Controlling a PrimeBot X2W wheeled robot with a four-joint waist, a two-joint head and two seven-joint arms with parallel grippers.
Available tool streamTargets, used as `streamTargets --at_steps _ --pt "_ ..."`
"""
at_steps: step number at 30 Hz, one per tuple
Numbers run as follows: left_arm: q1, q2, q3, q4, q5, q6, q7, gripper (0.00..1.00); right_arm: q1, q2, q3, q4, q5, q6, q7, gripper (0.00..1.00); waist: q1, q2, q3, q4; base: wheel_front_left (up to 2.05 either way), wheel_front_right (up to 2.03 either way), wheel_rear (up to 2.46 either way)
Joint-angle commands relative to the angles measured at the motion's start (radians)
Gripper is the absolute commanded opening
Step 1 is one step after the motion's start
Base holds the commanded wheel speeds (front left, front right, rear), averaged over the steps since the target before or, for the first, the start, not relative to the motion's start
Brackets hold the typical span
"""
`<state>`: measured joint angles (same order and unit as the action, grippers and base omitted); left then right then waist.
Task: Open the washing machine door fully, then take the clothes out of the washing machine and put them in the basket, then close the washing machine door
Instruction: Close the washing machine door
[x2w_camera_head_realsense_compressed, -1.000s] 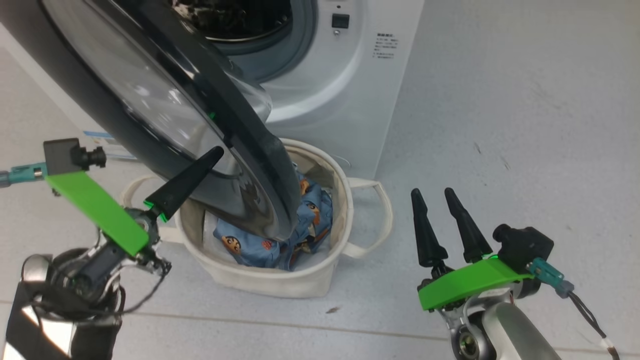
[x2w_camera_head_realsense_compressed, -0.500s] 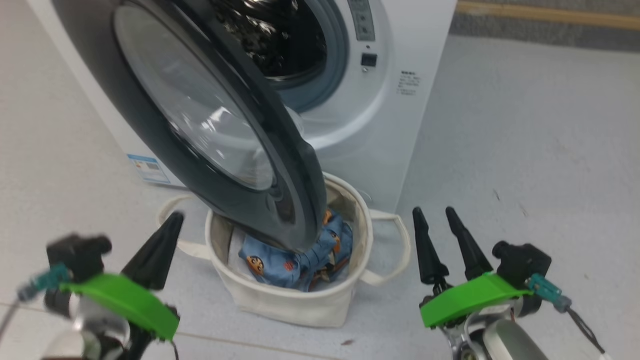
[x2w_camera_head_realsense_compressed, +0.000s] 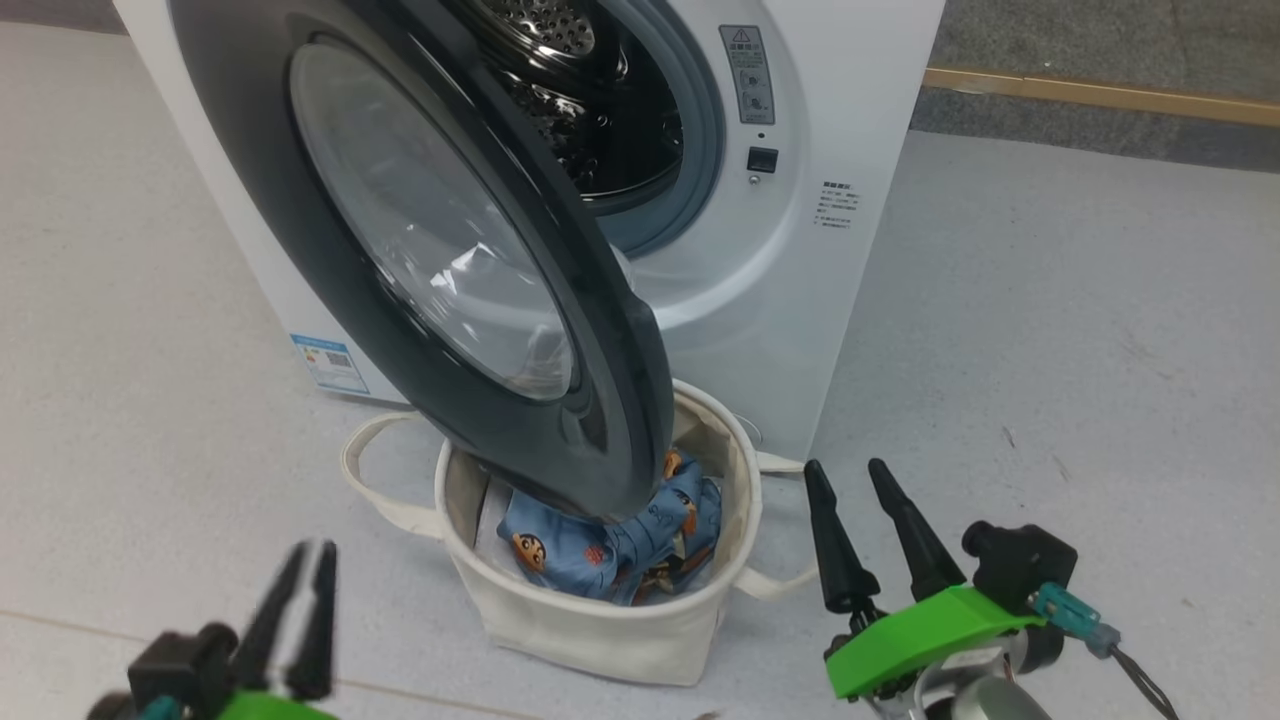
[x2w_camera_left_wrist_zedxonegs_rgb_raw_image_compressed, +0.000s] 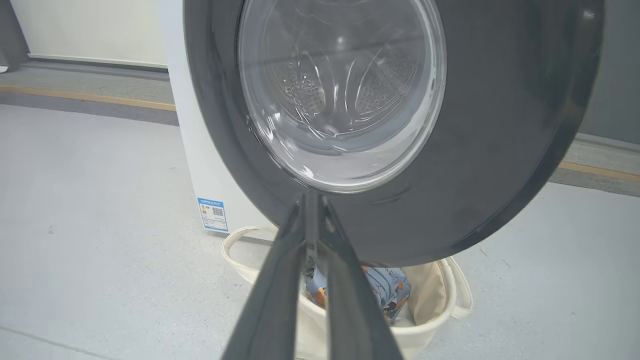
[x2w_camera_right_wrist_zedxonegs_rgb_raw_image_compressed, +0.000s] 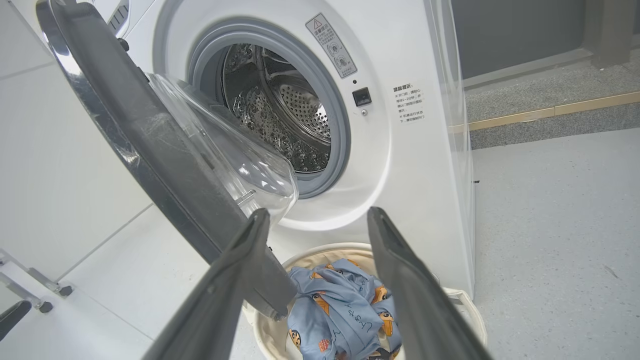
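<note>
grey floor (x2w_camera_head_realsense_compressed: 1050, 300) | tan strip (x2w_camera_head_realsense_compressed: 1100, 93) along back | white wall (x2w_camera_left_wrist_zedxonegs_rgb_raw_image_compressed: 90, 30)

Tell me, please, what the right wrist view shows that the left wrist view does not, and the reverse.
The right wrist view looks past the washing machine door straight into the open drum, with the grey seal around it and the printed text panel beside it. The left wrist view faces the door from outside, so the drum appears through its glass, and it shows the blue label. Both show the door open above the basket, with the clothes inside it.
</note>
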<state>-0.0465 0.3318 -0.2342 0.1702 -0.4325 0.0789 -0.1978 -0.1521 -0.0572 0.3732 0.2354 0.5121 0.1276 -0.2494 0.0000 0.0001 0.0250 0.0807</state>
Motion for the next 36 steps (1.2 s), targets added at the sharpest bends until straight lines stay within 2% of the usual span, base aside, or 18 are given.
streamTargets --at_steps 1,8,20,25,32,35,36 --pt "-0.014 -0.002 0.051 -0.007 0.012 0.028 -0.023 1.0 -0.01 0.007 0.026 -0.027 0.006 0.003 -0.012 1.0 0.0 -0.0001 -0.003 0.003 0.0 0.0 0.0" --pt "0.014 -0.018 0.037 0.022 0.051 0.061 -0.045 1.0 -0.005 0.007 0.037 -0.028 0.008 0.003 -0.012 1.0 0.0 -0.0001 -0.004 0.01 0.0 0.0 0.0" --pt "0.008 -0.022 0.012 0.029 0.09 0.069 -0.057 1.0 -0.002 0.007 0.038 -0.032 0.005 0.003 -0.012 1.0 0.0 -0.0001 0.005 0.022 0.0 0.0 0.0" --pt "0.008 -0.019 0.009 0.018 0.101 0.072 -0.06 1.0 0.004 0.007 0.023 -0.01 -0.046 0.003 -0.012 1.0 0.0 -0.0001 0.004 0.026 0.0 0.0 0.0" --pt "0.01 -0.018 0.0 0.015 0.108 0.069 -0.061 1.0 0.017 0.007 -0.003 0.017 -0.056 0.003 -0.012 1.0 0.0 -0.0001 -0.005 0.027 0.0 0.0 0.0" --pt "0.01 -0.02 -0.007 0.019 0.109 0.065 -0.062 1.0 0.01 0.007 0.017 0.004 -0.045 0.003 -0.012 1.0 0.0 -0.0001 -0.01 0.03 0.0 0.0 0.0" --pt "0.01 -0.021 -0.009 0.02 0.109 0.064 -0.062 1.0 0.005 0.007 0.029 -0.014 -0.037 0.003 -0.012 0.87 0.0 -0.0001 -0.011 0.032 0.0 0.0 0.0"
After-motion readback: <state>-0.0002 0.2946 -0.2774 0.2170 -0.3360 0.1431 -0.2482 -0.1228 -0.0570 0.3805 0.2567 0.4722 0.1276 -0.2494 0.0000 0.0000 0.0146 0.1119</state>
